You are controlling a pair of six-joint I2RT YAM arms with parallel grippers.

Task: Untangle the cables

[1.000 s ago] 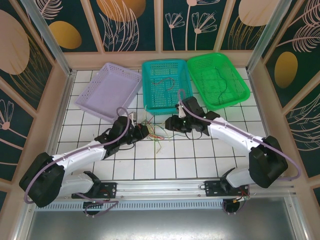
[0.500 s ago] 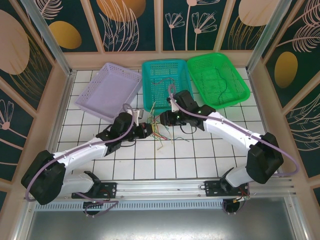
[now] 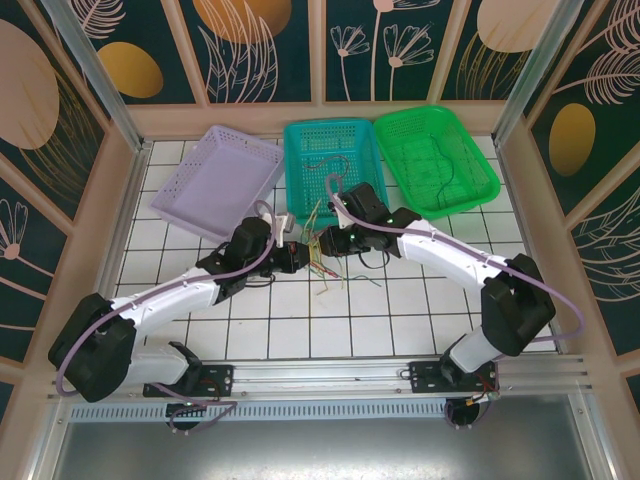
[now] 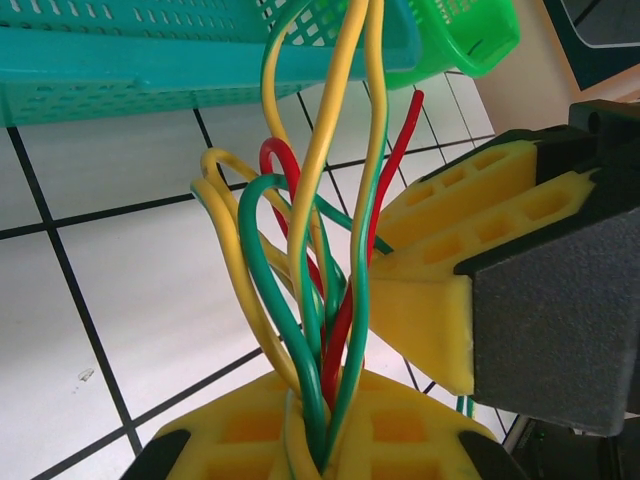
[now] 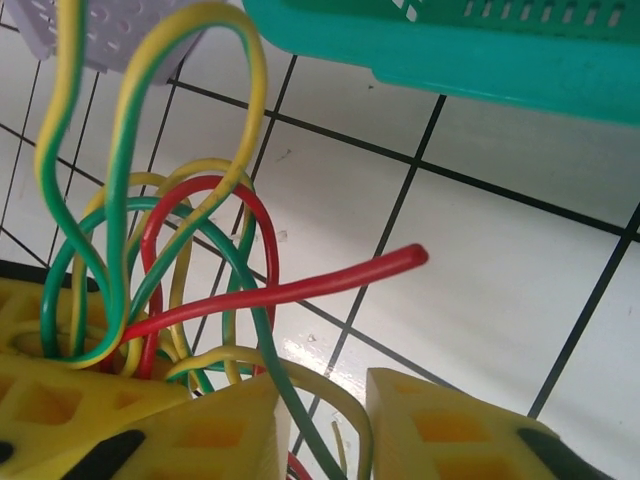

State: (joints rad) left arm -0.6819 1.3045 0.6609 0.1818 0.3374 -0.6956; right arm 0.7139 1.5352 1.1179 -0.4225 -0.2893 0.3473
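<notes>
The cables (image 3: 320,262) are a tangle of thin green, yellow and red wires held up above the white tiles, just in front of the teal basket. My left gripper (image 3: 298,255) is shut on the bundle; in the left wrist view the cables (image 4: 320,300) rise in loops out of its closed yellow jaws (image 4: 325,455). My right gripper (image 3: 322,240) faces it from the right, almost touching. In the right wrist view its jaws (image 5: 320,430) stand a little apart, with a green and a yellow wire (image 5: 300,400) running through the gap. A red wire end (image 5: 400,262) sticks out free.
Three baskets stand at the back: purple (image 3: 215,180), teal (image 3: 330,170) with a thin wire inside, and green (image 3: 435,160) with a dark wire. The teal basket's wall (image 4: 150,70) is close behind the bundle. Open tiles lie toward the near edge.
My right gripper has moved left to the bundle and its jaws have narrowed around two wires. My left gripper has shifted slightly right, still holding the bundle.
</notes>
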